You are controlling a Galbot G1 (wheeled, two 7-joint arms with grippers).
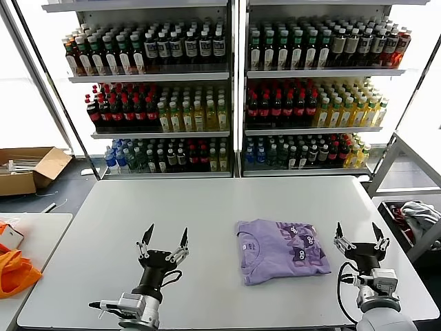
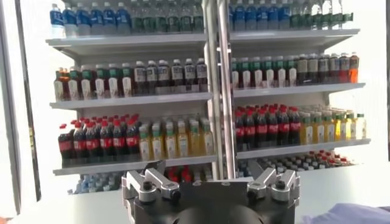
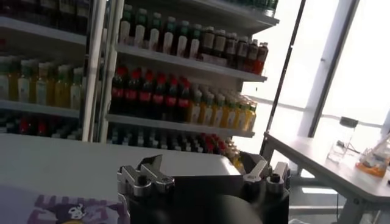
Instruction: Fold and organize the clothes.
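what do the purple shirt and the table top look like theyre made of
The purple shirt: soft knit fabric, probably cotton, matte; it lies folded flat with gentle creases and a dark printed cartoon. The table top: smooth, hard, pale grey, likely laminate or painted board, with a faint sheen; the exact material is not clear.

Open right claw [image 3: 204, 173] beside T-shirt [image 3: 55, 210]

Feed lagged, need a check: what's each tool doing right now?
Left tool: open, empty, left of the T-shirt.
Right tool: open, empty, right of it.
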